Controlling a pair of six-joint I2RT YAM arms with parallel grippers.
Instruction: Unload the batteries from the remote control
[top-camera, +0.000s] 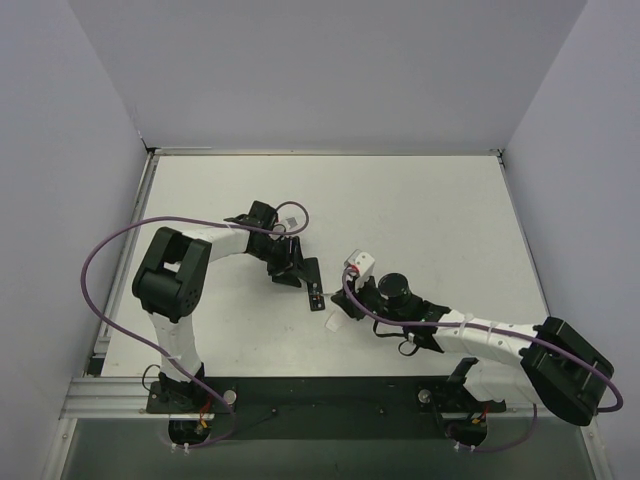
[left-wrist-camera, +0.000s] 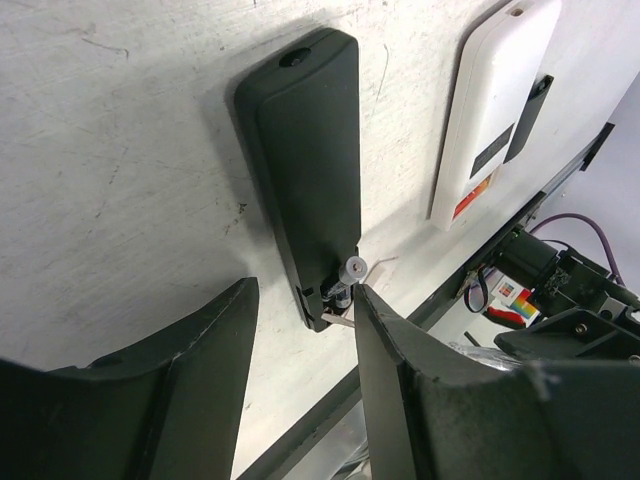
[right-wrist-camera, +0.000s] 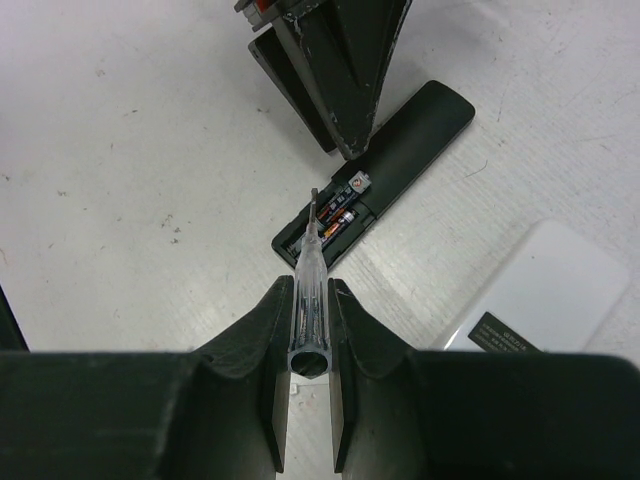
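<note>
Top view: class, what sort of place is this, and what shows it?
Probably a robot lab work cell: a bare white table boxed in by blank walls, a left arm and right arm bolted at its near edge, and a remote lying opened for them.

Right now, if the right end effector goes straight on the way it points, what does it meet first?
The right end effector holds a screwdriver, whose tip would meet the batteries in the open remote control first, if not touching already; depth is unclear.
</note>
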